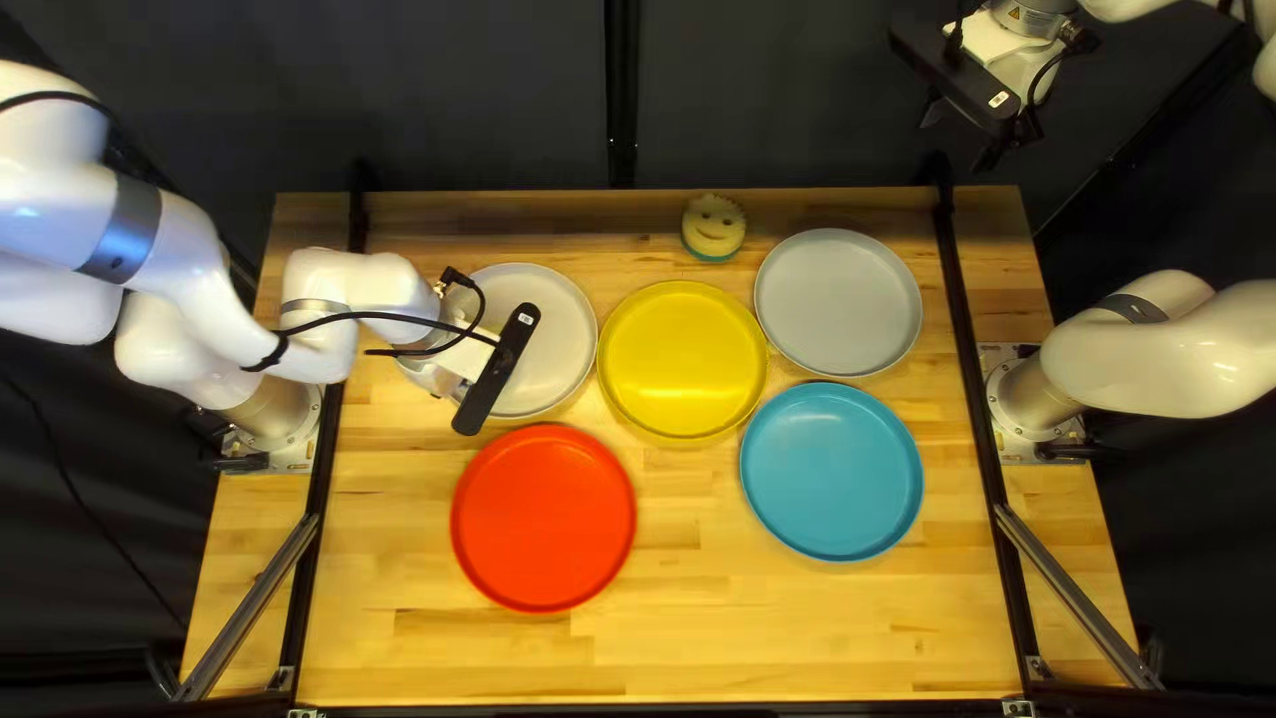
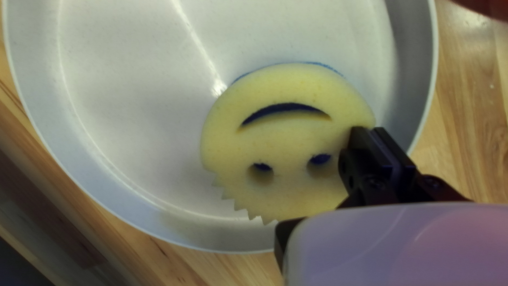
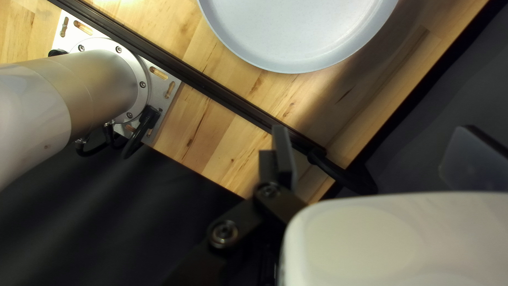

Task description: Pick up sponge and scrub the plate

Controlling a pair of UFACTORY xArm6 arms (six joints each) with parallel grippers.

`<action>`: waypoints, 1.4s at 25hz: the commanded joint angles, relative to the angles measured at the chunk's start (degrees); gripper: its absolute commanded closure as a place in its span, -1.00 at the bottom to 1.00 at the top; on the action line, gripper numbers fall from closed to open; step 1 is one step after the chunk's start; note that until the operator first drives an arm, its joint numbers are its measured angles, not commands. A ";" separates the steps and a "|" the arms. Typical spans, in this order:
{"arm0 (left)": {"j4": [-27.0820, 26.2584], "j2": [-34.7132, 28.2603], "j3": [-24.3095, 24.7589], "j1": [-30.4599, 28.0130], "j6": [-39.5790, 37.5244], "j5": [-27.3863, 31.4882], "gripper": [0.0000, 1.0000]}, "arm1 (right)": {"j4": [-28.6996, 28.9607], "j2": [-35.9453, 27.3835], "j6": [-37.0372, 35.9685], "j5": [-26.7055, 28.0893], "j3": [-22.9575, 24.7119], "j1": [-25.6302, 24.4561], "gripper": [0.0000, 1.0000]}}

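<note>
Sponge [image 2: 286, 137] (grinning away) beside left tool [image 1: 496, 370], on white plate [image 2: 132, 116].

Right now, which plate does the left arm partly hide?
In the top left view, the white plate directly left of the yellow plate; no other is covered.

In the top left view, a small yellow triangular warning sign [image 1: 1014, 12] is on the right arm's wrist [image 1: 1044, 24]. Tiny white labels [image 1: 1000, 99], their print too small to read, sit on that arm's black bar [image 1: 931, 60] and the left arm's.
</note>
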 commanded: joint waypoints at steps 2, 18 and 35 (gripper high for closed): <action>-1.37 7.52 -7.43 2.06 4.67 -1.79 1.00 | 0.00 0.00 0.00 0.00 0.00 0.00 -1.00; -3.18 -3.84 2.97 5.44 7.89 0.06 1.00 | 0.00 0.00 0.00 0.00 0.00 0.00 -1.00; -3.37 3.54 -5.56 5.38 7.43 -0.38 1.00 | 0.00 0.00 0.00 0.00 0.00 0.00 -1.00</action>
